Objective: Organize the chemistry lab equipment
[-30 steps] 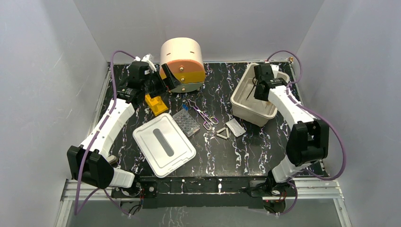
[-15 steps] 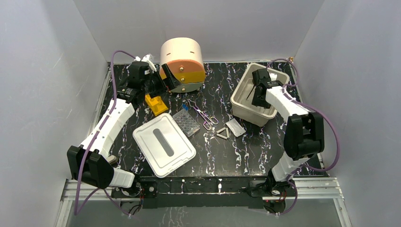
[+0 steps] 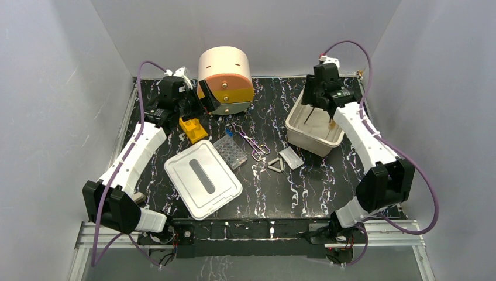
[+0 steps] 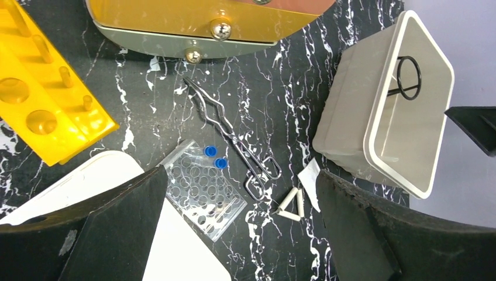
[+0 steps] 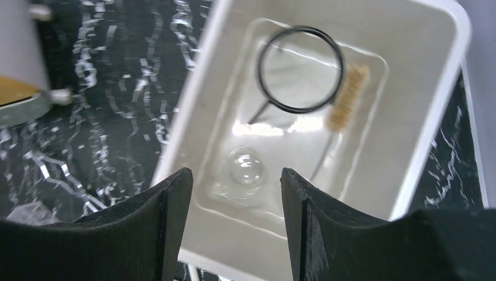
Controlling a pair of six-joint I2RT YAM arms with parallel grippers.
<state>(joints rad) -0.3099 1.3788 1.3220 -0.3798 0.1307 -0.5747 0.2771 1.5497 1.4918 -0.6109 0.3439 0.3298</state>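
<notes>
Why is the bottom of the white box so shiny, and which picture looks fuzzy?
Right wrist view: light bounces off the glossy floor of the white bin beside the small brush, and the marbled table at the left is smeared and blurry. Left wrist view: sharp, with the well plate crisp. Top view: even light, only soft shadows.

The table [image 3: 316, 187] is black with white marble veins. At eleven o'clock the drawer unit [image 3: 225, 73] is banded peach, orange and yellow; the rack [image 3: 193, 130] at ten is yellow. The bin [image 3: 307, 139] and lid [image 3: 221, 190] are white, the lid's slot [image 3: 202, 174] grey.
</notes>
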